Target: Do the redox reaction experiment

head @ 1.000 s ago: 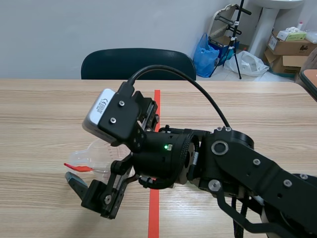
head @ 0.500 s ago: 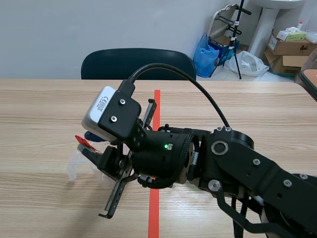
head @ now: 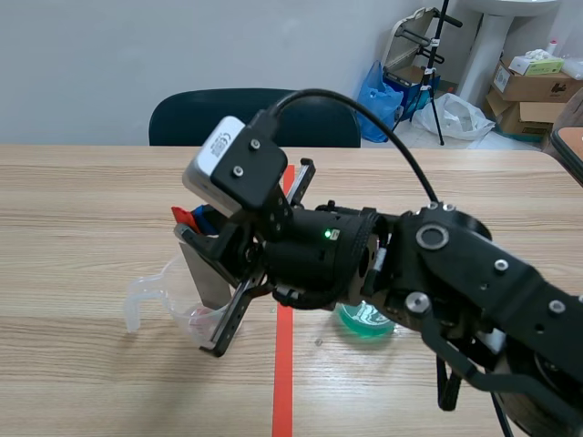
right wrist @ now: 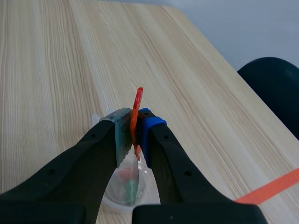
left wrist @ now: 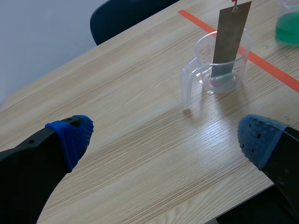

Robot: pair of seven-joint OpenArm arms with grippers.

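A clear plastic measuring cup [head: 146,293] stands on the table left of the orange tape line. A grey metal strip [head: 204,273] with a red tab [head: 185,217] at its top stands with its lower end in the cup. My right gripper [head: 196,223] reaches across from the right and is shut on the red tab [right wrist: 137,112], directly above the cup [right wrist: 122,192]. In the left wrist view the cup [left wrist: 223,70] and strip [left wrist: 230,37] lie well ahead of my left gripper [left wrist: 164,136], which is open and holds nothing.
A beaker of green liquid [head: 367,320] sits just right of the tape line, under the right arm, and shows beyond the cup as the beaker [left wrist: 288,25]. A dark chair [head: 250,116] stands behind the table's far edge. Boxes and bags lie on the floor beyond.
My right gripper closed on the red tab and rose up and to the right, tipping the strip upright in the cup. The green beaker has come into sight under the arm.
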